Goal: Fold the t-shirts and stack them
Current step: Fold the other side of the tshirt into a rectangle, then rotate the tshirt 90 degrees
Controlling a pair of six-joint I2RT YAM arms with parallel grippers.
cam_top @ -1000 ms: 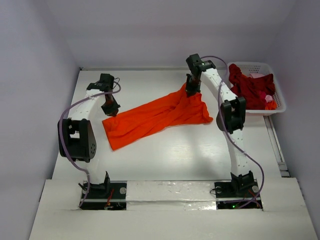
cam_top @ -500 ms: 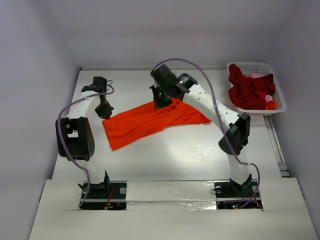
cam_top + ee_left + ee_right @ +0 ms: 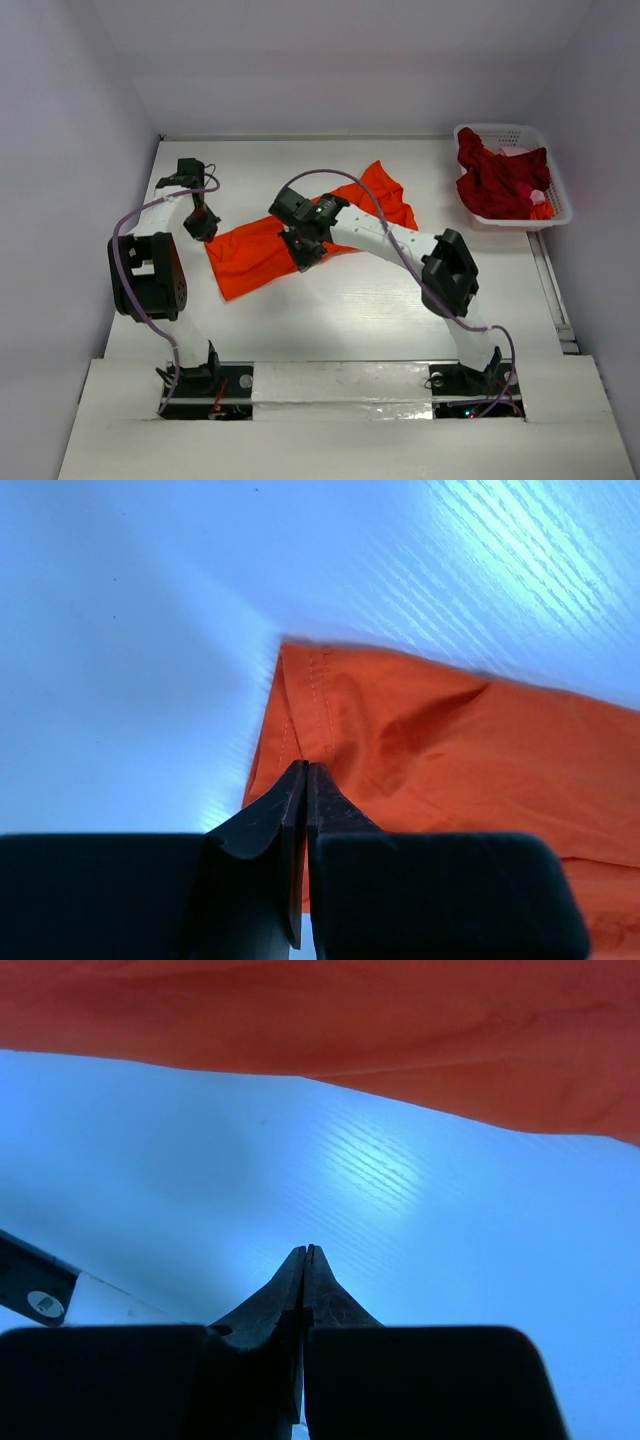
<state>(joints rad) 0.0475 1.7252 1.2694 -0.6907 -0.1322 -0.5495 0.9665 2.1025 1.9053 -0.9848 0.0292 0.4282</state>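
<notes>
The bright orange t-shirt (image 3: 262, 248) lies spread in a long diagonal band across the table, its right end bunched toward the back (image 3: 385, 192). My left gripper (image 3: 203, 228) is shut, its tips hovering at the shirt's left hem corner (image 3: 330, 705) with no cloth visibly pinched. My right gripper (image 3: 307, 257) is shut over the shirt's middle near its front edge. In the right wrist view its tips (image 3: 306, 1248) point at bare table, with the shirt's edge (image 3: 400, 1030) beyond. Dark red t-shirts (image 3: 500, 178) are heaped in the basket.
The white lattice basket (image 3: 563, 200) stands at the back right corner. The right arm (image 3: 445, 270) stretches diagonally across the table's middle. A cable (image 3: 320, 175) loops above the right wrist. Walls enclose the table on three sides.
The right arm swung from the back right to the table's middle, and the shirt's right end stayed toward the back. The left gripper edged slightly left of the shirt's corner.
</notes>
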